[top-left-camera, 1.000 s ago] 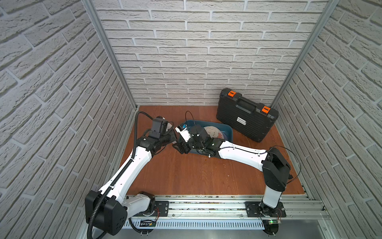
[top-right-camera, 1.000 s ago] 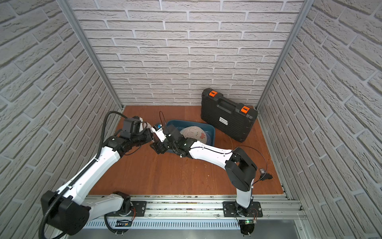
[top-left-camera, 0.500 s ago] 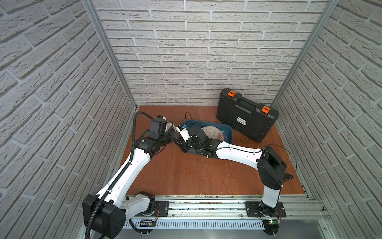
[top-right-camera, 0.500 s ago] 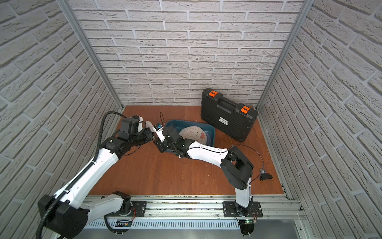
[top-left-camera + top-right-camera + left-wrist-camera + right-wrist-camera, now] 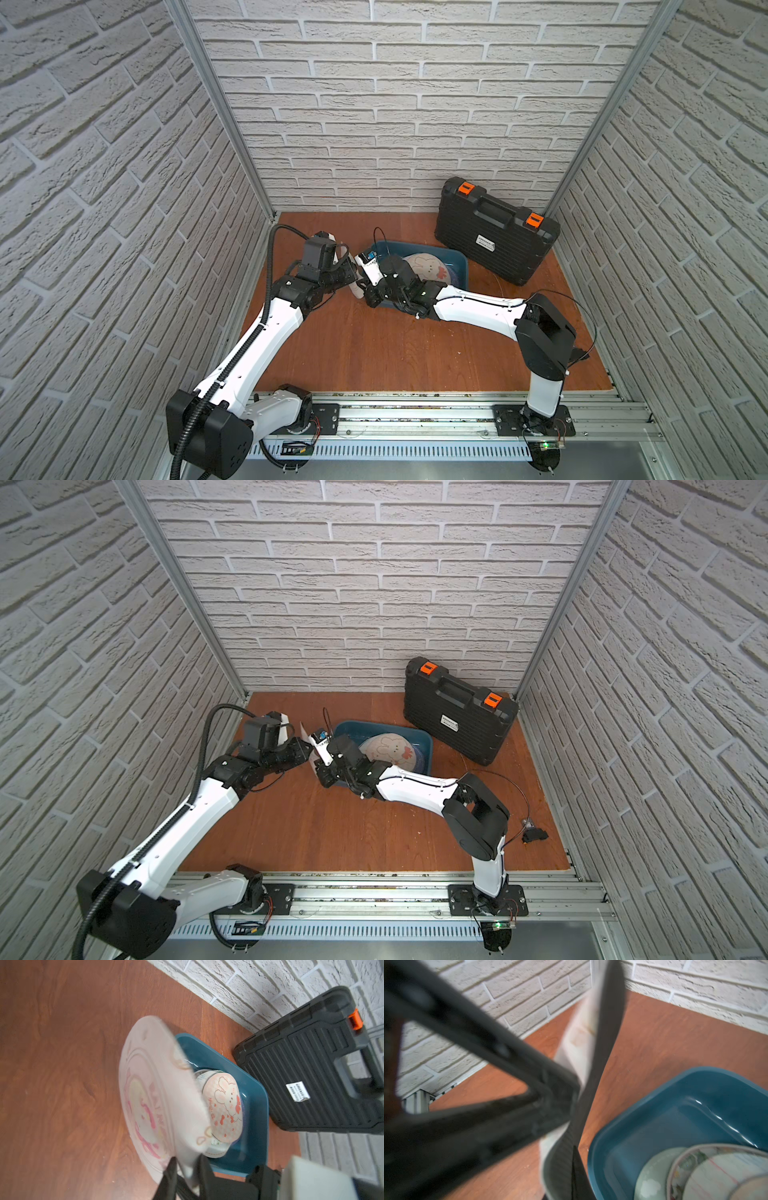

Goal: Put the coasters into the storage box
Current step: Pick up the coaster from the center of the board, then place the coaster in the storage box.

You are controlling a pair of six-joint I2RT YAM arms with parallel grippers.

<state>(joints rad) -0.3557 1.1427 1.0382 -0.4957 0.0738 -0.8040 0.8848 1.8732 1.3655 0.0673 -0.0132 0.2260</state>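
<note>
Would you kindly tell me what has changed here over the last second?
The right pincer closed on the pink coaster, and the left pincer, which held it, has begun opening: a handover beside the storage box. Box, stacked coasters and black case stayed put.

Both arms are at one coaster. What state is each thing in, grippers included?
storage box: on the table, partly filled
stacked coasters: flat in the box, rabbit print on top
held coaster: on edge, off the table, outside the box, between both grippers
right gripper: shut on the held coaster
left gripper: jaws astride its edge, grip unclear
black case: closed
</note>
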